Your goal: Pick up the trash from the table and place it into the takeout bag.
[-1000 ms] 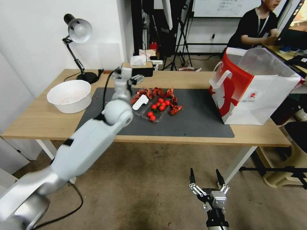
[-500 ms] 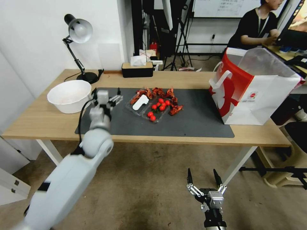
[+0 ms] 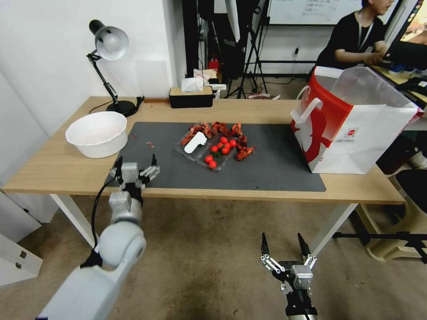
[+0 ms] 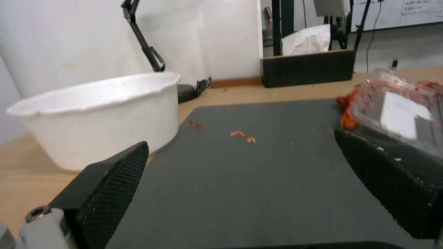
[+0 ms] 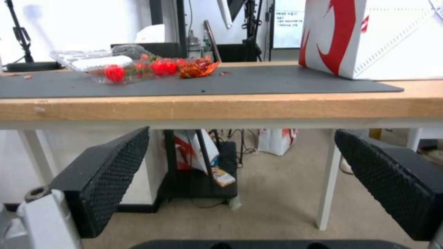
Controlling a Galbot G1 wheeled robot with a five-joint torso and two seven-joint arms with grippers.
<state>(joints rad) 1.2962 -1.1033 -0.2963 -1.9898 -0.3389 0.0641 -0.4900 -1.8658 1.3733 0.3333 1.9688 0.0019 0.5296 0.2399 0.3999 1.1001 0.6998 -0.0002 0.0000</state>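
Left gripper [image 3: 135,165] pulled back to table [image 3: 53,171] front edge, fingers apart, empty; right gripper [image 3: 285,247] spread, below table.

Left arm: glossy white-grey shell, rounded ball-shaped joint, silver wrist block. Black cable loops along the arm behind the fingers. Left gripper [image 3: 135,166]: grey linkage bars, slim black fingers [image 4: 108,188] with cross-hatched textured pads; a hex screw sits at one finger's base. Right gripper [image 3: 284,246]: same build, silver-grey body below black fingers [image 5: 104,176].
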